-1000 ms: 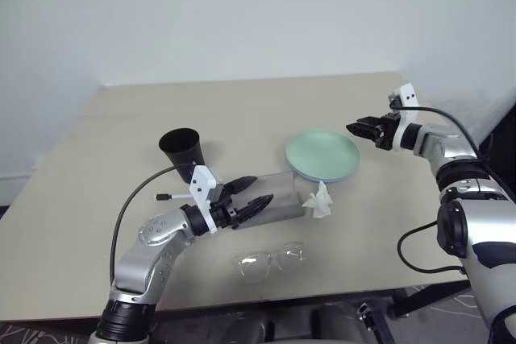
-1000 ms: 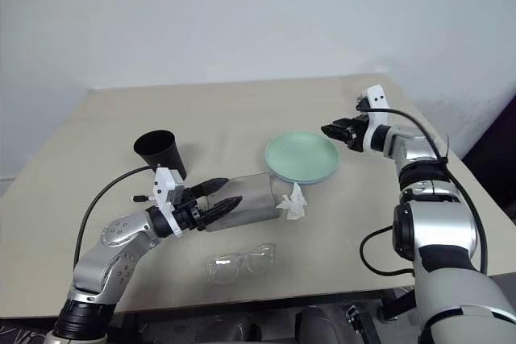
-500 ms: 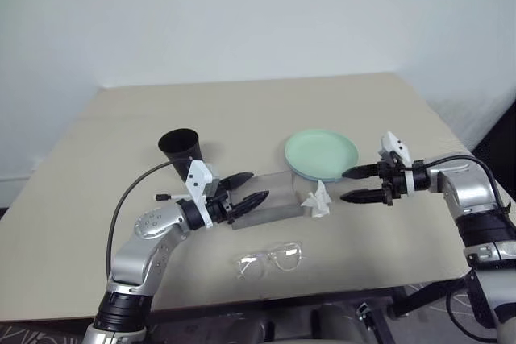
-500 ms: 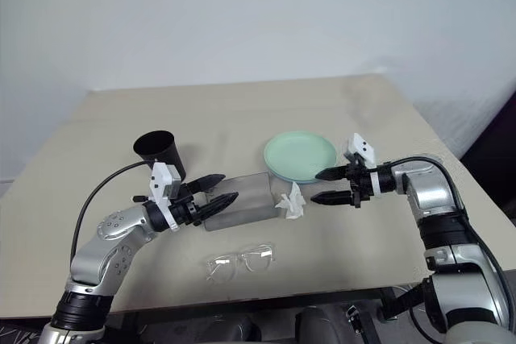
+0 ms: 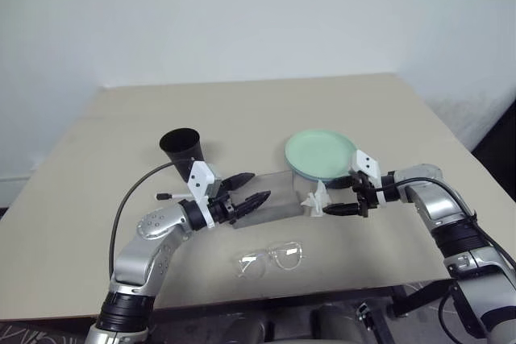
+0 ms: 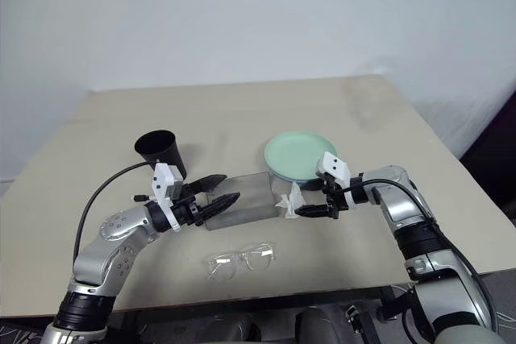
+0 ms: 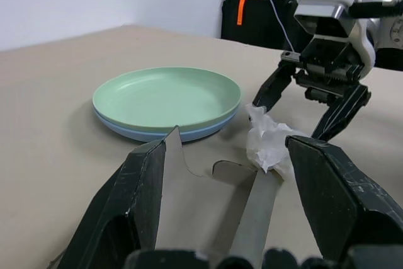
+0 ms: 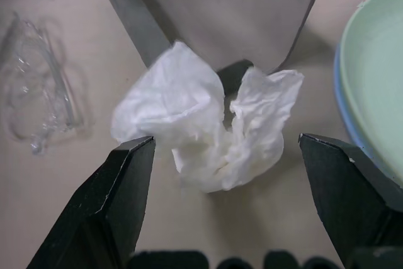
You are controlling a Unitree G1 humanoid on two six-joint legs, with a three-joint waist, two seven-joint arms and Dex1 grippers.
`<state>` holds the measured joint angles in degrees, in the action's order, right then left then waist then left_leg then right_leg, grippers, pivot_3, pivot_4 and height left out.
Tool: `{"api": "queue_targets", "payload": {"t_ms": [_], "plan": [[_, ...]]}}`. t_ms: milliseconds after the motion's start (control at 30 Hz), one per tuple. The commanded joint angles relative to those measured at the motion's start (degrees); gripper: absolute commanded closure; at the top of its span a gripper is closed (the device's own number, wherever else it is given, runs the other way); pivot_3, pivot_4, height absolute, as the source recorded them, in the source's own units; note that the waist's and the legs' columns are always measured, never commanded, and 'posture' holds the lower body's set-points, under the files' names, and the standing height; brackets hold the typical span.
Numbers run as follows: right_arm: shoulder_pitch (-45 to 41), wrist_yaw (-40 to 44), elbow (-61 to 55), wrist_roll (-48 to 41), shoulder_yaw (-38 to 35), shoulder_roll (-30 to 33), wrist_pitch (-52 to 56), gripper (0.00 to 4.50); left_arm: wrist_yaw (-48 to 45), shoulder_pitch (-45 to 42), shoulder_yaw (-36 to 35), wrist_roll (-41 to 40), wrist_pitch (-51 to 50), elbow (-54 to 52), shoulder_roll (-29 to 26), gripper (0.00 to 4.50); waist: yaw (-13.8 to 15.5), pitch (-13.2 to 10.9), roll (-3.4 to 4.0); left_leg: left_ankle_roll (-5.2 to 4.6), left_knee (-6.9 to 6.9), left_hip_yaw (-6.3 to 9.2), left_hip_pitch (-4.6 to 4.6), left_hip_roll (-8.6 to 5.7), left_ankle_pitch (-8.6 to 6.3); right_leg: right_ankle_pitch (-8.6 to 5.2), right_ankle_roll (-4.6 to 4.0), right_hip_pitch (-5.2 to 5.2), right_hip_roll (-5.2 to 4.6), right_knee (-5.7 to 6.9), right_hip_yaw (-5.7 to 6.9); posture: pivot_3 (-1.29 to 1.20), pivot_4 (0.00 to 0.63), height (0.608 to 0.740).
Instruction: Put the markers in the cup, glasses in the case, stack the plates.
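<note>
Fingers of my right gripper (image 8: 214,149) stand wide on either side of the crumpled white scrap (image 8: 204,124); beyond it lies the grey case (image 8: 214,14), my left gripper (image 5: 248,188) wide around its far end.

Crumpled paper scrap (image 8: 208,127), matt grey case (image 8: 214,14), smooth plates (image 7: 167,102).

I can read no text, label, brand, number or sign on anything in front of me here.
</note>
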<state>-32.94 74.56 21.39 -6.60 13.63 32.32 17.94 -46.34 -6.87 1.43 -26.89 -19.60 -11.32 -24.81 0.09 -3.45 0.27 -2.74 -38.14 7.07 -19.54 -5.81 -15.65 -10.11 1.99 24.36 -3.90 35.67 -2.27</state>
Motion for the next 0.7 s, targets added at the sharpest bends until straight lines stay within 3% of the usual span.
{"api": "queue_targets", "payload": {"t_ms": [33, 133, 467, 700], "plan": [[-0.91, -0.99, 0.48, 0.75, 0.26, -0.56, -2.86, 0.55, 0.21, -0.09, -0.23, 0.08, 0.96, -2.13, 0.16, 1.28, -0.01, 0.00, 0.00, 0.00, 0.00, 0.00, 0.00, 0.00, 0.00, 0.00, 0.00, 0.00, 0.00, 0.00, 0.00, 0.00, 0.000, 0.740], [-1.29, -1.72, 1.68, 0.94, 0.39, -0.74, -4.18, 1.10, 0.32, -0.01, -0.22, 0.17, 0.98, -2.19, 0.20, 1.28, -0.02, 0.00, 0.00, 0.00, 0.00, 0.00, 0.00, 0.03, 0.00, 0.00, 0.00, 0.00, 0.02, 0.00, 0.01, 0.00, 0.000, 0.740], [-1.97, 0.37, 0.80, -1.27, -1.20, -0.26, -3.12, 4.40, 0.32, -0.27, -0.10, 0.49, 1.13, -1.78, 0.30, 1.28, -0.03, 0.00, 0.00, -0.02, 0.00, -0.03, 0.02, 0.10, 0.01, 0.00, 0.00, 0.00, 0.08, 0.00, 0.01, 0.00, 0.000, 0.740], [-6.58, 1.53, 0.29, -6.91, -6.43, 0.14, 0.44, 4.46, 0.22, -0.45, -0.16, 0.63, 1.14, -1.52, 0.33, 1.28, -0.09, -0.01, 0.01, -0.03, 0.00, -0.08, 0.02, 0.11, 0.01, 0.01, -0.01, 0.02, 0.08, 0.00, 0.00, 0.00, 0.000, 0.740]]}}
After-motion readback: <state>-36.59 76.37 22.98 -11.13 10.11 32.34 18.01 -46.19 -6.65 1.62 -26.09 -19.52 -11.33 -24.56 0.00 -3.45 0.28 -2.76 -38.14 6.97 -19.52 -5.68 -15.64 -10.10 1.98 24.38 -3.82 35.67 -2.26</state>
